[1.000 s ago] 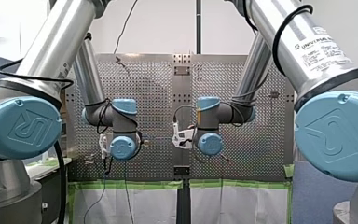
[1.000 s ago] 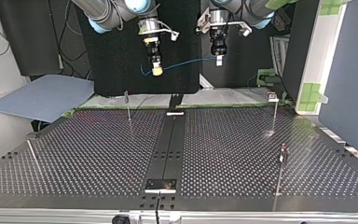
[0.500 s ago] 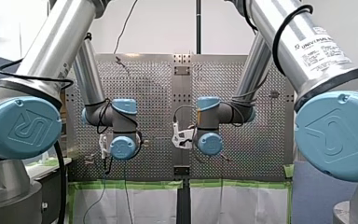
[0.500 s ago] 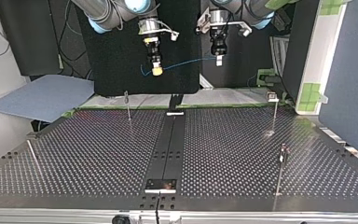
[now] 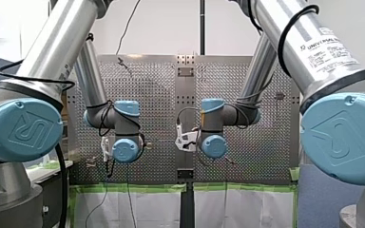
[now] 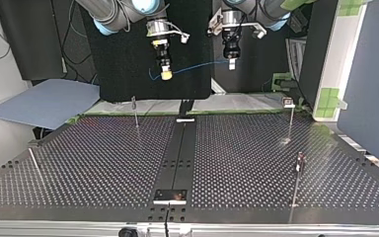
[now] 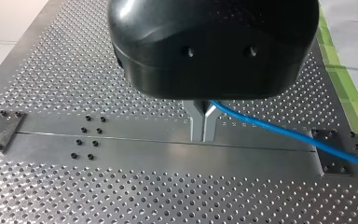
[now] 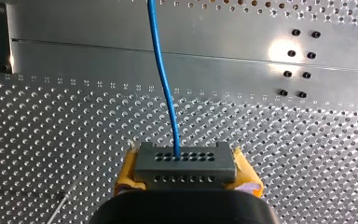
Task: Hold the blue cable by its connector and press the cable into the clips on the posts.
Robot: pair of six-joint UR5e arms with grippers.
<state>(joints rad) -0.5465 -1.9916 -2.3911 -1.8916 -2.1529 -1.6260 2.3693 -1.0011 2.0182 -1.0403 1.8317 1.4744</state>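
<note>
Two grips set: right hand (image 8: 186, 164) clamps connector (image 8: 185, 158), left hand (image 7: 203, 123) pinches blue cable (image 7: 279, 131); lowering to the posts (image 6: 136, 113) likely follows.

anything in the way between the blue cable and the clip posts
Nothing visible does. The blue cable spans the air between my right gripper, shut on the connector, and my left gripper. The posts stand on the perforated table below, with only open space between.
</note>
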